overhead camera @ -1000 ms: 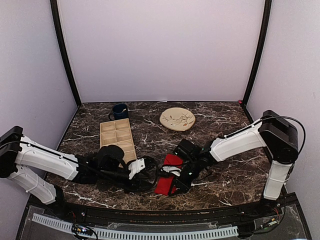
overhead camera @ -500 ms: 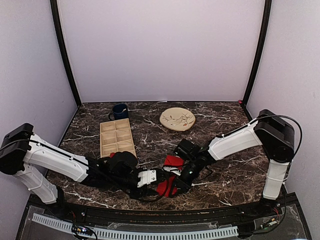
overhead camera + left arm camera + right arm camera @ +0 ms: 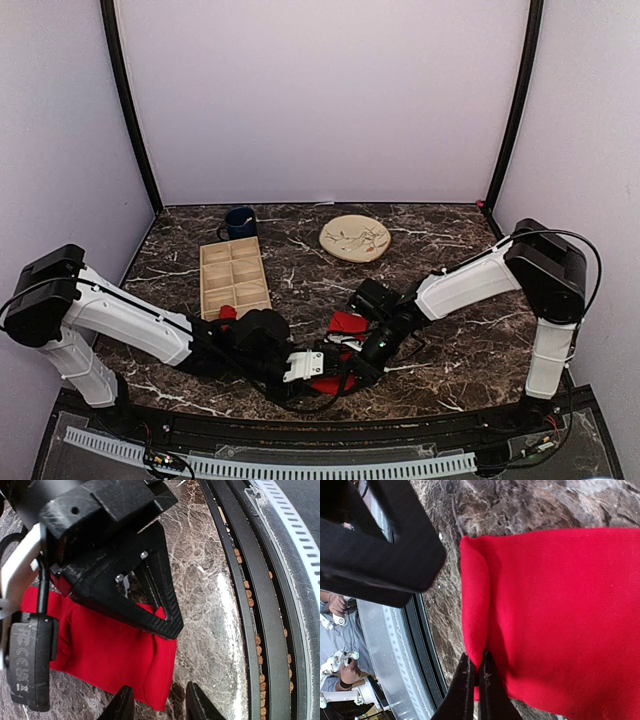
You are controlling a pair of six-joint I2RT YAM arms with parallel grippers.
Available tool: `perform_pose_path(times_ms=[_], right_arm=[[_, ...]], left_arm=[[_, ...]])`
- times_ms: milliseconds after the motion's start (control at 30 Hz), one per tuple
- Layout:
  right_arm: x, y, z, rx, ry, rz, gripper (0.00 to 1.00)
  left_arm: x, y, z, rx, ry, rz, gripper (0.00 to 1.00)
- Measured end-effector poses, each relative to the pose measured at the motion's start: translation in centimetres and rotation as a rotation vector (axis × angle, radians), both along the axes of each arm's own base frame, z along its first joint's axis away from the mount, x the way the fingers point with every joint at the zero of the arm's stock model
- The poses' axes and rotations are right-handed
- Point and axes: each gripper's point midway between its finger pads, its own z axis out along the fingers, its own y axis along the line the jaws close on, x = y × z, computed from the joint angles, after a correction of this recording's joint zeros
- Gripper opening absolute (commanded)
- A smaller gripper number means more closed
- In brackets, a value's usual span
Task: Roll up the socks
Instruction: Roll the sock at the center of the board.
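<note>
The red socks point(image 3: 347, 322) lie stacked flat near the table's front middle; only part shows between the two arms. In the right wrist view the red fabric point(image 3: 560, 610) fills the right part of the frame, and my right gripper point(image 3: 476, 672) is shut, pinching a raised fold at the socks' near edge. My left gripper point(image 3: 160, 705) is open, its fingertips straddling the near corner of the socks point(image 3: 115, 650) without touching. In the top view the left gripper point(image 3: 328, 368) and right gripper point(image 3: 352, 368) sit close together over the socks' near end.
A wooden compartment tray point(image 3: 235, 275) lies left of centre, with a dark blue mug point(image 3: 240, 222) behind it. The round beige plate point(image 3: 355, 238) is at the back centre. The black front rail point(image 3: 250, 605) runs just beside the socks. A small red patch point(image 3: 228, 312) shows by the tray.
My left arm has swung right along the front edge, bringing its open gripper to the socks' near corner beside the right gripper. The right gripper has stayed on the socks.
</note>
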Motion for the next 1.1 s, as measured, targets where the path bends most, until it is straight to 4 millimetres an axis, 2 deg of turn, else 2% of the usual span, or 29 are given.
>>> perform_pose_path(times_ms=[567,1100], right_arm=[[-0.3,-0.1,0.1,-0.001,0.021,0.004,0.00],[-0.5,-0.2,0.1,-0.001,0.047,0.005,0.00]], left_arm=[[0.4,-1.2,-1.6,0.041,-0.022,-0.039,0.37],[0.1,-1.1,-2.5,0.064,-0.023,-0.054,0.25]])
